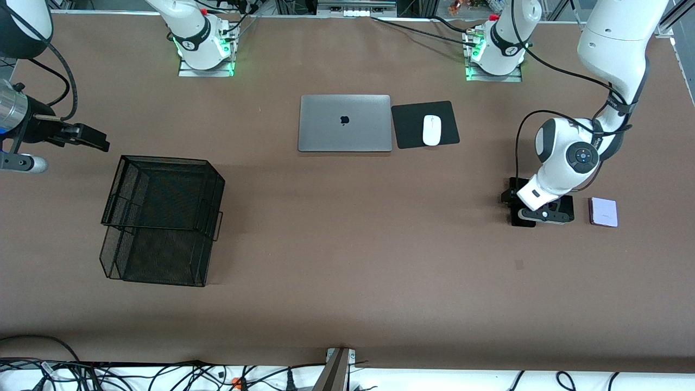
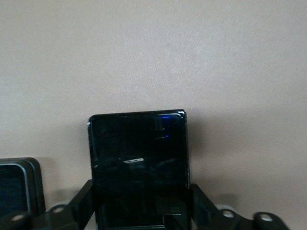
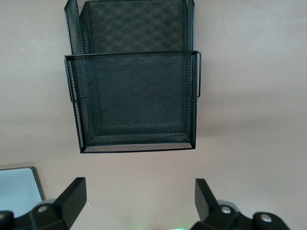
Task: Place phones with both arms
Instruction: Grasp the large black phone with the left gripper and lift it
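A small squarish black phone [image 2: 138, 158] lies flat on the brown table toward the left arm's end. My left gripper [image 2: 141, 196] is down on it, with a finger beside each of its side edges, not yet closed on it. From the front the left gripper [image 1: 543, 213] hides most of that phone [image 1: 567, 204]. Beside it, closer to the table's end, lies the pale lavender-white phone [image 1: 604, 212]. My right gripper [image 1: 87, 138] hangs open and empty at the right arm's end of the table; the right wrist view shows its fingers [image 3: 72, 196] wide apart.
A black two-tier mesh basket [image 1: 163, 217] stands toward the right arm's end and takes up the upper middle of the right wrist view [image 3: 134, 96]. A shut grey laptop [image 1: 345, 123] and a white mouse [image 1: 431, 130] on a black pad [image 1: 410, 127] lie near the bases.
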Action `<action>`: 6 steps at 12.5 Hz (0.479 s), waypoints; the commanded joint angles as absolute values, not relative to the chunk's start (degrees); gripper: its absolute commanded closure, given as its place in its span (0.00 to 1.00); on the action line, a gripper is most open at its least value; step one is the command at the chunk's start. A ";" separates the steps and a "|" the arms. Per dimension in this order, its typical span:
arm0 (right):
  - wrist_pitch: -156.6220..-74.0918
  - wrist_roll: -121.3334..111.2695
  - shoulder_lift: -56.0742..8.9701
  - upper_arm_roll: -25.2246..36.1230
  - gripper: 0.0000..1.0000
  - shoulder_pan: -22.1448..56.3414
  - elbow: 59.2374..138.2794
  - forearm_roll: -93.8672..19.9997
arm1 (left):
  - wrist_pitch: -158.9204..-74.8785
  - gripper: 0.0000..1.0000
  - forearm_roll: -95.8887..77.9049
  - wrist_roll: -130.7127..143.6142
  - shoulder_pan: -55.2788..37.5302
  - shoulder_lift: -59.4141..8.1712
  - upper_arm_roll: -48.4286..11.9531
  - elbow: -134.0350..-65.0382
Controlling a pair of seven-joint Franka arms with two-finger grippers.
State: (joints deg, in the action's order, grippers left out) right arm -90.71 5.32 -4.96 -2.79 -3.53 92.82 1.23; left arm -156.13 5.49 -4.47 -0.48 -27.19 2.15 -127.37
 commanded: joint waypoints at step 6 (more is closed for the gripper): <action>-90.00 4.31 -4.75 -2.81 0.00 -3.78 92.55 1.05 | -152.43 1.00 5.71 -4.22 0.97 -27.95 1.76 -124.12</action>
State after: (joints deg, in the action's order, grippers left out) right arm -90.70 5.31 -4.95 -2.79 -3.53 92.82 1.23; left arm -155.55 5.47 -4.33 -0.17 -27.20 1.98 -127.05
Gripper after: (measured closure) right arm 0.000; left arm 0.181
